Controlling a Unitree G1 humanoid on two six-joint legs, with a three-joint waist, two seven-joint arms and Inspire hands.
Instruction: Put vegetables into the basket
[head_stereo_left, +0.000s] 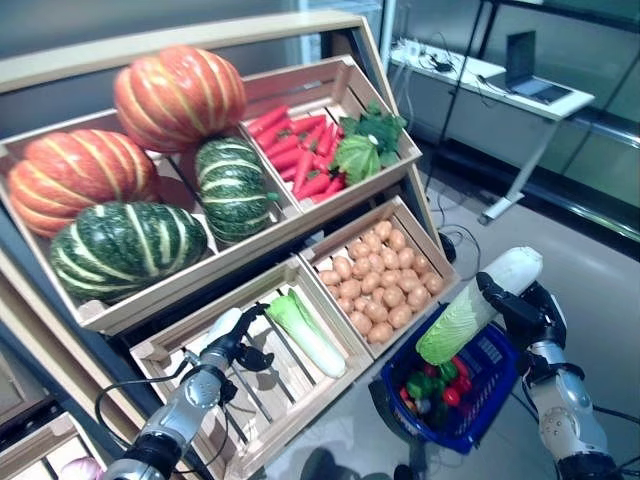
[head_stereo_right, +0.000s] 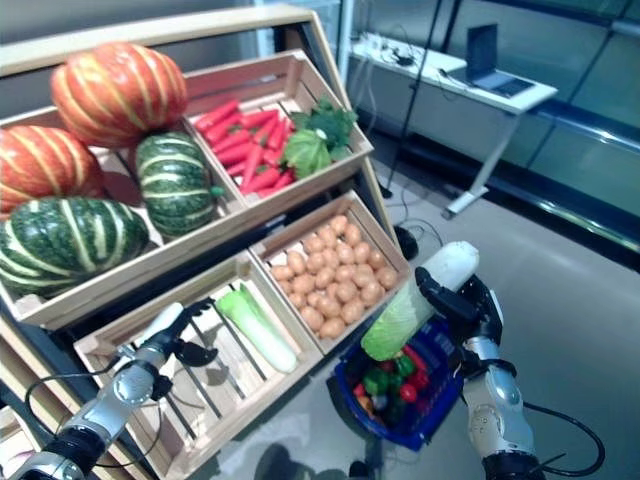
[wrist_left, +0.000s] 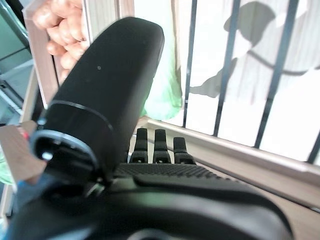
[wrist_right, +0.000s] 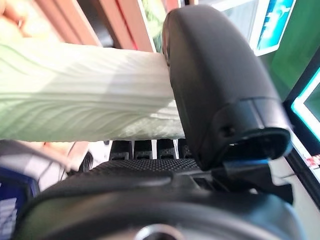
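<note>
My right hand (head_stereo_left: 515, 310) is shut on a long pale-green cabbage (head_stereo_left: 470, 310), held slanted with its leafy end down over the blue basket (head_stereo_left: 490, 395). Red and green vegetables (head_stereo_left: 432, 385) lie in the basket. In the right wrist view the thumb (wrist_right: 215, 95) presses against the cabbage (wrist_right: 85, 95). A second cabbage (head_stereo_left: 305, 332) lies in the lower left slatted crate (head_stereo_left: 160, 350). My left hand (head_stereo_left: 235, 345) hovers open over that crate, just left of the second cabbage; its thumb (wrist_left: 105, 95) stands out in the left wrist view.
A crate of potatoes (head_stereo_left: 380, 285) sits right of the cabbage crate. Upper crates hold striped pumpkins (head_stereo_left: 180, 95), red carrots (head_stereo_left: 300, 150) and a leafy green (head_stereo_left: 365, 145). A white desk with a laptop (head_stereo_left: 525, 65) stands at the far right.
</note>
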